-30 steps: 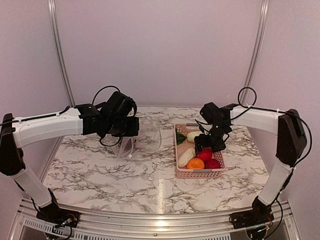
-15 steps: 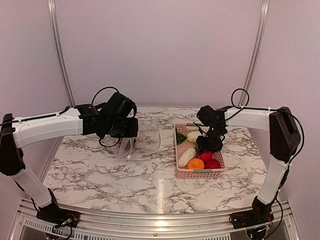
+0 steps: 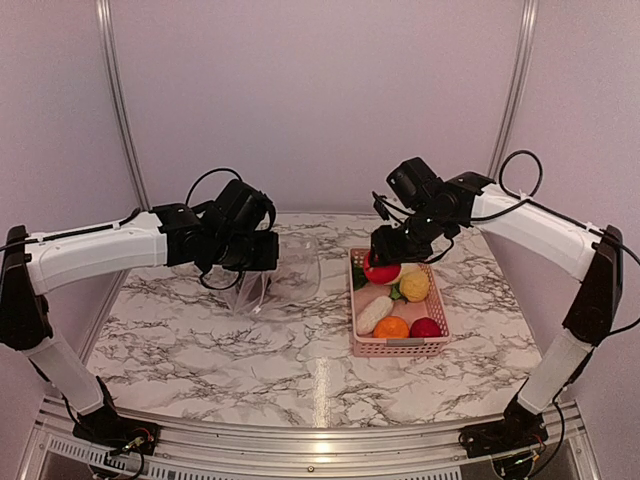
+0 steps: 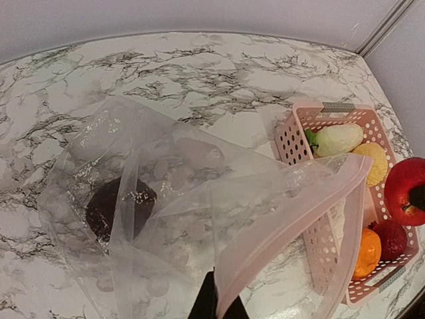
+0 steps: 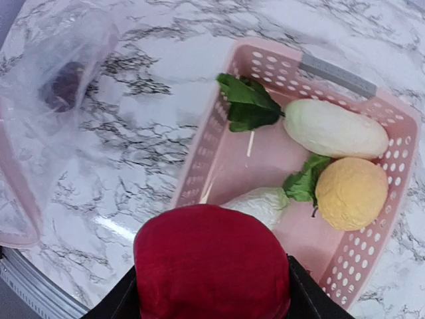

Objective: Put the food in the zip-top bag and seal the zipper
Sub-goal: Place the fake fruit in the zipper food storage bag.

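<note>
My right gripper (image 3: 383, 262) is shut on a red ball (image 5: 211, 262) and holds it above the far-left part of the pink basket (image 3: 366, 342). It shows as the red ball (image 4: 406, 191) in the left wrist view. My left gripper (image 4: 217, 307) is shut on the zipper (image 4: 292, 219) of the clear zip-top bag (image 3: 280, 278) and holds its mouth up, facing the basket. A dark piece (image 4: 118, 206) lies inside the bag. In the basket lie two white-cream oblong pieces (image 5: 335, 128), a yellow piece (image 5: 350, 193), green leaves (image 5: 247, 103), an orange ball (image 3: 391, 327) and another red ball (image 3: 426, 327).
The pink basket (image 5: 199, 159) stands right of centre on the marble table (image 3: 200, 340). Metal frame posts (image 3: 118, 100) rise at the back corners. A metal rail (image 3: 300, 440) runs along the table's near edge.
My right gripper has risen out of the basket with a red ball and moved left and back. The yellow piece in the basket has come into view. The left arm and bag have barely moved.
</note>
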